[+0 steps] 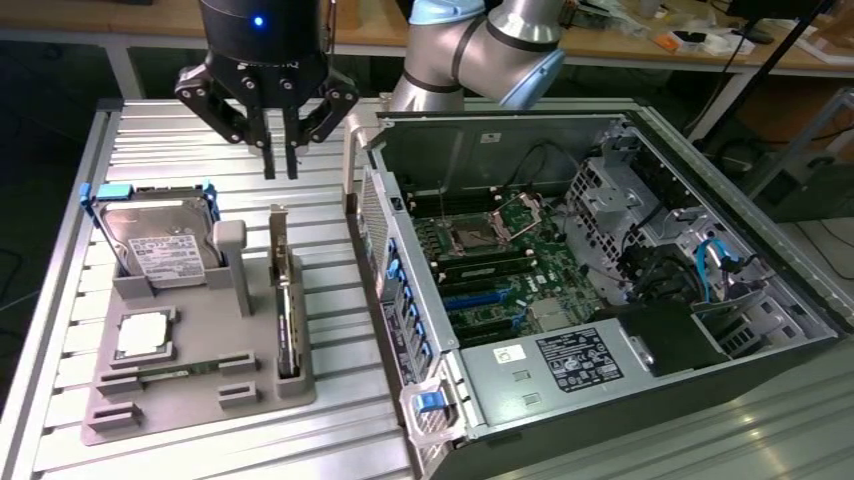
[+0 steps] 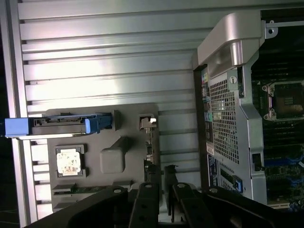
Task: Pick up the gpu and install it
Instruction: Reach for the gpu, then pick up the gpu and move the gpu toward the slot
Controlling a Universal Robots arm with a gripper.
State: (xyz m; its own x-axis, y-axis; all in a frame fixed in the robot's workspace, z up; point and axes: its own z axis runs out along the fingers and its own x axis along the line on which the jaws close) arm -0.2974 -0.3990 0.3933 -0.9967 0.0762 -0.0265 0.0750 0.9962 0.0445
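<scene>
The exterior view looks evenly lit from above to me: the ribbed metal table [image 1: 160, 130] reads pale, and only soft shadow sits inside the open computer case [image 1: 534, 250]. My wrist view is harsher — white glare streaks the table slats, the case interior goes dim, and the gripper [image 2: 160, 178] is nearly black.

The arm [image 1: 474, 55] was bent at the elbow, its gripper [image 1: 282, 172] pointing straight down, jaws slightly parted and empty.

Cluttered wooden workbench [image 1: 627, 52] behind ribbed metal table [image 1: 174, 140].
</scene>
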